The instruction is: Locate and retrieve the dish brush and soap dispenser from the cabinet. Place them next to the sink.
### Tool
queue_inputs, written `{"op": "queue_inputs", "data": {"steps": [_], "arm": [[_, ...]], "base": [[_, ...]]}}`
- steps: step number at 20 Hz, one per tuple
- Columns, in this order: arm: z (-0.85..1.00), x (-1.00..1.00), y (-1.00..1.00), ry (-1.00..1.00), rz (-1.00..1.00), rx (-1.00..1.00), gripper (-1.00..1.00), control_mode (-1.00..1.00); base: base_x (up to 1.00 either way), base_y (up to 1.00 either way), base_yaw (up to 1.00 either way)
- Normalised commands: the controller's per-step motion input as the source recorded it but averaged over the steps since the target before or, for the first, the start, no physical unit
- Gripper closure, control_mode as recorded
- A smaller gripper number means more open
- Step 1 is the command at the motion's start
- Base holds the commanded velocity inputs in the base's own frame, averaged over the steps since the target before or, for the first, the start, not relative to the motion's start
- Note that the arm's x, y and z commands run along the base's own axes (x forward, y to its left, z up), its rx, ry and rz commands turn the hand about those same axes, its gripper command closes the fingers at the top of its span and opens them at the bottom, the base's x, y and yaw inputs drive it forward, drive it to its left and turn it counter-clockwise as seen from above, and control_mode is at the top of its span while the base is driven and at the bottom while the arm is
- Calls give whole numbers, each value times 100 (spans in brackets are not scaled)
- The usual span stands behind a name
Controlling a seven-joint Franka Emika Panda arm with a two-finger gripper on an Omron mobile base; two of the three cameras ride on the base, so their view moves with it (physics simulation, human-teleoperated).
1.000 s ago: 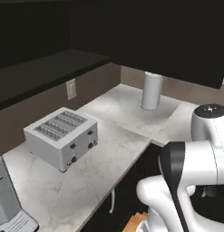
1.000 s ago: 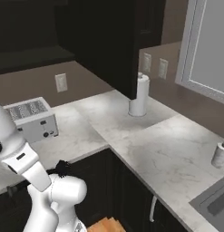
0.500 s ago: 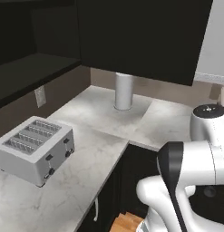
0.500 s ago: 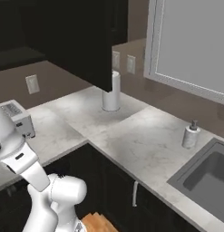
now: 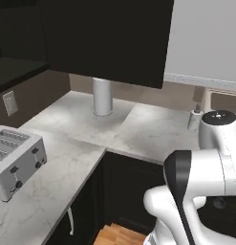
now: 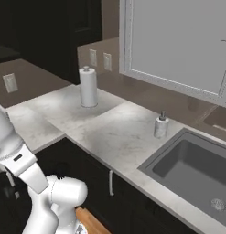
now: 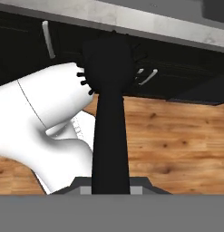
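The gripper (image 7: 110,190) is clamped narrowly on the dish brush (image 7: 109,113), centre of the hand view. The soap dispenser (image 6: 160,125) already stands beside the sink (image 6: 196,169), right of frame. Carrying step; next, setting the brush on marble there.

Black dish brush (image 7: 109,113); white marbled soap dispenser (image 6: 160,126); grey sink (image 6: 196,167).

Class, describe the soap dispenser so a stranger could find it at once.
Find the grey sink set in the white marble counter. At its back left corner stands the soap dispenser, a short marbled bottle with a dark pump, unlike the taller plain cylinder further left.
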Motion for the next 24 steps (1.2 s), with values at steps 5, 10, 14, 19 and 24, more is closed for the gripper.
{"op": "queue_inputs", "data": {"steps": [5,10,14,19,24], "arm": [[0,0,0,0,0,0,100,100],[0,0,0,0,0,0,100,100],[0,0,0,0,0,0,100,100],[0,0,0,0,0,0,100,100],[0,0,0,0,0,0,100,100]], "base": [[-14,-54,-14],[-6,-47,-14],[0,-23,-3],[31,-28,-6],[60,-33,1]]}}
